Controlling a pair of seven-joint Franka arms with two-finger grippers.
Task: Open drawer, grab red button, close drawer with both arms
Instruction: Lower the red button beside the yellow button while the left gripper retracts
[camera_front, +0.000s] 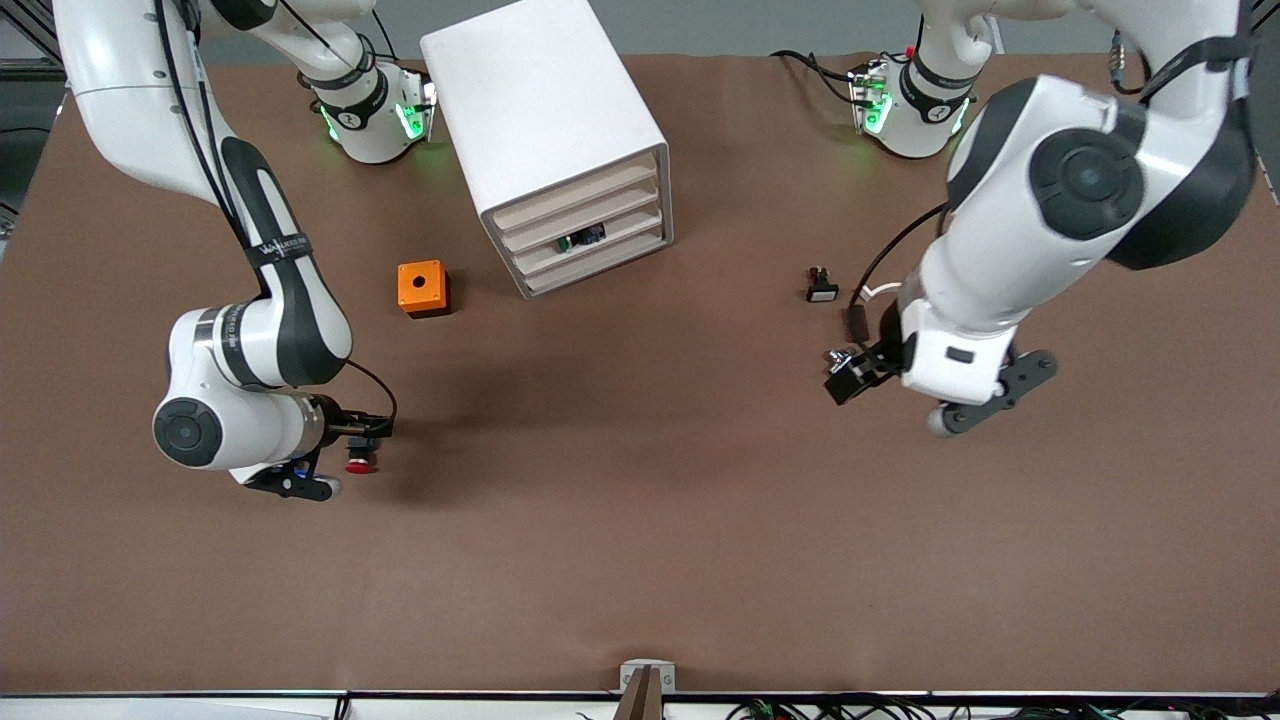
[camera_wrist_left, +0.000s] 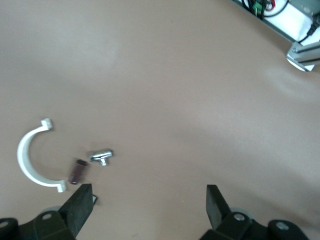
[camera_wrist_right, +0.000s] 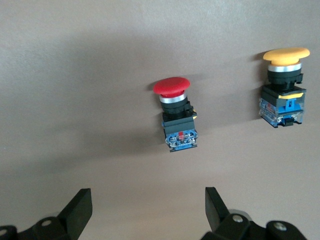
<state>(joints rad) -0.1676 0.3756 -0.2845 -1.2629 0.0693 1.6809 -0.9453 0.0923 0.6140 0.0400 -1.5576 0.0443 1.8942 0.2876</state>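
Button (camera_wrist_right: 176, 114), no legible writing

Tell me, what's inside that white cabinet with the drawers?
One drawer of the white cabinet shows a small dark part with a blue bit. The rest is hidden by the drawer fronts.

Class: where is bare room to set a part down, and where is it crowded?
Free: the table stretch between the grippers, nearer the camera than the cabinet. Crowded: the button and orange-capped button by the right gripper; white clip by the left gripper.
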